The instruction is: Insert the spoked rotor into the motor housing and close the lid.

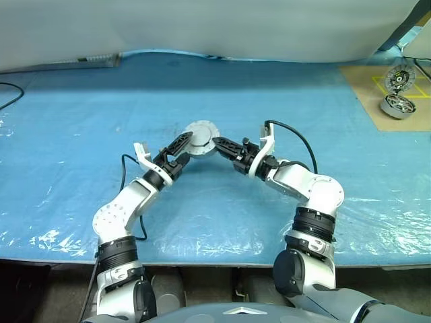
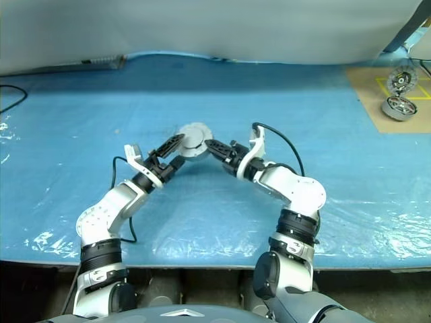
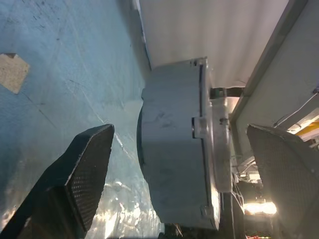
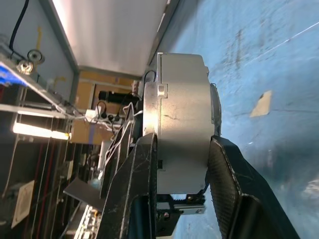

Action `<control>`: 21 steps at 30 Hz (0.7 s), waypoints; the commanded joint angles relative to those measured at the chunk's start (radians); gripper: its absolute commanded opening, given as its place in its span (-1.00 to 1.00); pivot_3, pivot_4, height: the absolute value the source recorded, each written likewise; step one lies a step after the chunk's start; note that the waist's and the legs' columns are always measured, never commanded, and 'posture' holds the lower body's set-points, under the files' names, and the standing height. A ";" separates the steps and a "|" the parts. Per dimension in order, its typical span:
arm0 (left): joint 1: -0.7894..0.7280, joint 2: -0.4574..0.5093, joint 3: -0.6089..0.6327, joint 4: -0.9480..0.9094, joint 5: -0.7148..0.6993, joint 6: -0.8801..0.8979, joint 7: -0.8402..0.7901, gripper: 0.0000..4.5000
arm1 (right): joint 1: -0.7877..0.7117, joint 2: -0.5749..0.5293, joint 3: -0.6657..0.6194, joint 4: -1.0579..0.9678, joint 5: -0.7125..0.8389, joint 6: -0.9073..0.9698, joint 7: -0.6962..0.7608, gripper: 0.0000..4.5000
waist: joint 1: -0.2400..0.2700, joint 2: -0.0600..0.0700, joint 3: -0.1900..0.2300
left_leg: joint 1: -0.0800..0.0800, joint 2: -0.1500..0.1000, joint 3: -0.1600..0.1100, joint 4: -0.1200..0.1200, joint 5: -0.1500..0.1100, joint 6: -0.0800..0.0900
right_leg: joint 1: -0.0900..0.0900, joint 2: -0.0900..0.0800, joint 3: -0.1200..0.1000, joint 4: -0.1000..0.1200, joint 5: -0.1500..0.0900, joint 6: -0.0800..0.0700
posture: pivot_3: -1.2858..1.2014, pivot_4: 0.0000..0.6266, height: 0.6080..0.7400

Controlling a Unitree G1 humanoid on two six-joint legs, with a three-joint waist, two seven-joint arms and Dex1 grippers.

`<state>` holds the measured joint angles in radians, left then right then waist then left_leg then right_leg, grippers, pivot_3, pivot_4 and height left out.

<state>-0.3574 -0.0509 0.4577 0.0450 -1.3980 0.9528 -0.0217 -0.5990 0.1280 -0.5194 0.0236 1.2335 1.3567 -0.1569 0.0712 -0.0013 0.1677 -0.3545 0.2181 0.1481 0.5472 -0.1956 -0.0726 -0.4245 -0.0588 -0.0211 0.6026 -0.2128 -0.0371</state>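
Observation:
The motor housing [image 1: 199, 138], a squat round silver part, is held level above the blue sheet at the table's middle, with a plain grey face up. My right gripper [image 1: 214, 145] is shut on it, a finger pressed on each flat face [image 4: 183, 139]. My left gripper [image 1: 185, 149] reaches in from the other side, open, its fingers [image 3: 89, 169] straddling the housing without touching. At the far right, what looks like the spoked rotor [image 1: 397, 106] lies on cardboard. Just behind it is a disc with a radial pattern and a dark centre, apparently the lid [image 1: 399, 79].
A blue plastic sheet [image 1: 81, 134] covers the table, with a pale wall behind. The brown cardboard [image 1: 367, 87] with yellow markings sits at the far right corner. A black cable [image 1: 8, 94] lies at the left edge. The table's front edge runs just before my arms.

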 commanded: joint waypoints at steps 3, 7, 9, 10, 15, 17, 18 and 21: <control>-0.021 -0.031 -0.034 0.006 -0.038 -0.029 -0.029 1.00 | 0.012 0.055 0.059 -0.055 0.170 -0.036 -0.040 -0.53 | 0.001 0.000 0.000 | 0.000 0.000 0.000 0.001 0.000 0.000 | 0.000 0.000 0.000 0.000 0.000 0.000 | 0.03 -0.52 1.00; -0.020 -0.050 -0.034 -0.002 -0.079 -0.042 -0.035 0.92 | 0.027 0.032 0.090 -0.050 0.222 -0.066 -0.074 -0.53 | 0.000 0.000 0.000 | -0.001 0.000 0.000 0.001 0.000 0.000 | 0.000 0.000 0.000 0.000 0.000 0.000 | 0.03 -0.52 1.00; -0.012 -0.051 -0.028 -0.019 -0.115 -0.048 -0.030 0.74 | 0.036 0.015 0.101 -0.047 0.221 -0.082 -0.087 -0.53 | 0.000 0.000 0.000 | -0.001 0.000 0.000 0.001 0.000 0.000 | 0.000 0.000 0.000 0.001 0.000 0.000 | 0.03 -0.52 1.00; -0.007 -0.050 -0.026 -0.025 -0.130 -0.052 -0.026 0.59 | 0.041 0.005 0.108 -0.049 0.209 -0.093 -0.089 -0.53 | 0.000 0.000 0.000 | -0.001 0.000 0.000 0.001 0.000 0.000 | 0.000 0.000 0.000 0.001 0.000 0.000 | 0.03 -0.52 1.00; 0.012 -0.020 -0.022 -0.041 -0.145 -0.083 -0.002 0.07 | 0.087 -0.096 0.202 -0.103 0.052 -0.155 -0.007 -0.53 | 0.002 -0.001 0.000 | -0.006 0.000 -0.001 0.003 0.000 0.000 | 0.000 0.000 -0.001 0.001 0.000 0.001 | 0.03 -0.52 1.00; 0.018 -0.004 -0.021 -0.041 -0.141 -0.092 0.004 0.07 | 0.117 -0.169 0.285 -0.140 -0.074 -0.213 0.052 -0.53 | 0.004 -0.001 0.000 | -0.007 0.000 -0.002 0.004 0.000 0.000 | 0.000 0.000 -0.002 0.001 0.001 0.001 | 0.03 -0.52 1.00; 0.014 0.006 -0.021 -0.032 -0.137 -0.097 0.005 0.07 | 0.130 -0.205 0.329 -0.147 -0.137 -0.252 0.081 -0.53 | 0.006 -0.001 0.000 | -0.008 0.000 -0.002 0.005 0.000 0.000 | 0.000 0.000 -0.002 0.001 0.001 0.002 | 0.03 -0.52 1.00; -0.021 0.048 -0.024 0.024 -0.113 -0.106 -0.003 0.07 | 0.154 -0.290 0.435 -0.165 -0.280 -0.366 0.163 -0.01 | 0.005 -0.001 0.000 | -0.008 0.001 -0.002 0.008 0.000 0.000 | 0.000 0.000 -0.002 0.002 0.001 0.003 | 0.03 -0.52 1.00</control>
<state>-0.3395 -0.0247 0.4039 0.1031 -1.4985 0.8694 0.0008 -0.4665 -0.1269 -0.0994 -0.1236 1.0671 1.0564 -0.0172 0.0766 -0.0021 0.1679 -0.3626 0.2190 0.1452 0.5568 -0.1956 -0.0726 -0.4243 -0.0590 -0.0229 0.6051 -0.2113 -0.0337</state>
